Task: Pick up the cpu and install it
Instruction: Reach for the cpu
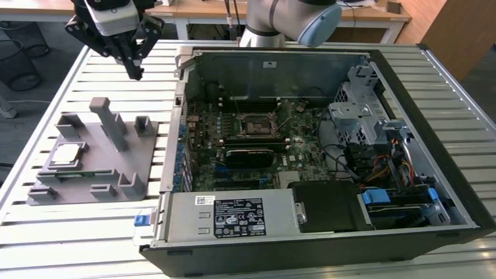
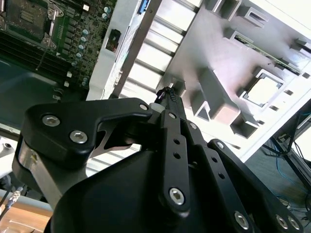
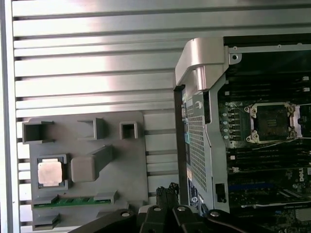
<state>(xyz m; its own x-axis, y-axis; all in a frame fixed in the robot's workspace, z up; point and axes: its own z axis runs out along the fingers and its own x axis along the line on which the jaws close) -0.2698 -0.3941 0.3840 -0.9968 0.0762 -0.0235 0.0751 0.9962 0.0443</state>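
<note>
The gripper hangs over the slatted table at the exterior view's far left, fingers pressed together on nothing (its upper body cut off). The cpu lies nearer, in the grey fixture.

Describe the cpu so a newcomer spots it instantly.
At the exterior view's left of the open black computer case, a grey plastic fixture plate lies on the slatted table. In a square pocket on it sits the cpu: the only small flat square with a silvery metal top, unlike the grey blocks and green memory stick nearby.
</note>
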